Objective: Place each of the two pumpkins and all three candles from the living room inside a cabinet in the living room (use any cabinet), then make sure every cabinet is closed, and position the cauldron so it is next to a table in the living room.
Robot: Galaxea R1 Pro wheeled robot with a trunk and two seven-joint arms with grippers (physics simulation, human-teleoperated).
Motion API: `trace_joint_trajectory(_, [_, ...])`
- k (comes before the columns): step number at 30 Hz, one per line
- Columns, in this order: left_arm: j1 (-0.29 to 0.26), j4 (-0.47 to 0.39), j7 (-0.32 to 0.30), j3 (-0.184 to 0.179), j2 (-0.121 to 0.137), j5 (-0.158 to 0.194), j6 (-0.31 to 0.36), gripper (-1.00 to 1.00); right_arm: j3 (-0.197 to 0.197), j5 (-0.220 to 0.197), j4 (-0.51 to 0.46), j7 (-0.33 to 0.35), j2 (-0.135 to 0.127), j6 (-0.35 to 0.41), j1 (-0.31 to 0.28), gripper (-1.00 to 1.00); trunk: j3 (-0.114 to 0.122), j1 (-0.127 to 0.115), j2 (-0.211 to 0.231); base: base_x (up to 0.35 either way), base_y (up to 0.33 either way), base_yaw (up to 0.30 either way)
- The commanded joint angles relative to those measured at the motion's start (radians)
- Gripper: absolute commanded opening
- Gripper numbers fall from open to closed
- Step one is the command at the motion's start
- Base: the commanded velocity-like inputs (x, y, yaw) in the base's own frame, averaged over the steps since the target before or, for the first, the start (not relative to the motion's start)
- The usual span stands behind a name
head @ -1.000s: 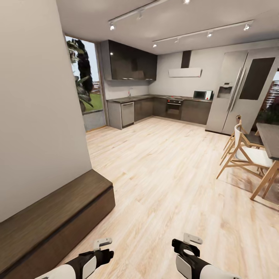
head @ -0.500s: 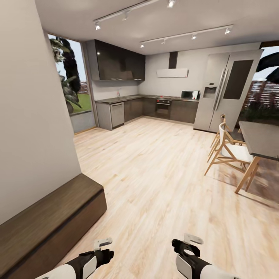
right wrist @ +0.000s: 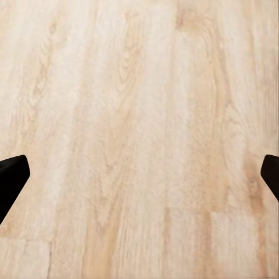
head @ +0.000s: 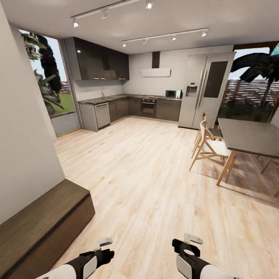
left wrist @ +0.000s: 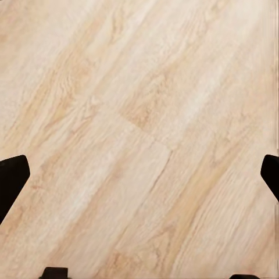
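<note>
The long low dark-brown cabinet (head: 42, 221) runs along the pale wall at the lower left of the head view, its front one plain panel. No pumpkins, candles, cauldron or glass coffee table are in sight. My two arms hang low over the light wooden floor (head: 147, 182). The left gripper (left wrist: 139, 174) is open, its black fingertips (left wrist: 11, 177) wide apart over bare floorboards. The right gripper (right wrist: 139, 174) is open too, with nothing but floor between its fingertips (right wrist: 11, 174).
A grey-topped dining table (head: 248, 135) with wooden chairs (head: 209, 145) stands at the right. A kitchen with dark counters (head: 128, 106) and a tall fridge (head: 203, 89) lines the far wall. A white wall (head: 23, 155) closes off the left. Open floor stretches ahead.
The whole head view has swung to the right: cabinet and kitchen slide left in the picture, and more of the dining table and right window shows. Both arms hold the same pose.
</note>
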Motion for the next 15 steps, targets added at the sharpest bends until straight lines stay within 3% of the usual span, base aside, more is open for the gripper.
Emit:
trace_joint_trajectory(1, [0.0, -0.002, -0.002, 0.009, -0.002, -0.01, 0.005, 1.0, 0.008, -0.011, -0.001, -0.003, 0.0, -0.004, -0.001, 1.0, 0.002, -0.004, 0.007, 0.0, 0.0, -0.248])
trace_joint_trajectory(15, [0.001, -0.002, -0.002, 0.009, -0.008, -0.01, 0.005, 1.0, 0.009, -0.011, 0.001, -0.002, 0.0, -0.004, -0.001, 1.0, 0.038, -0.058, 0.105, 0.0, 0.0, -0.236])
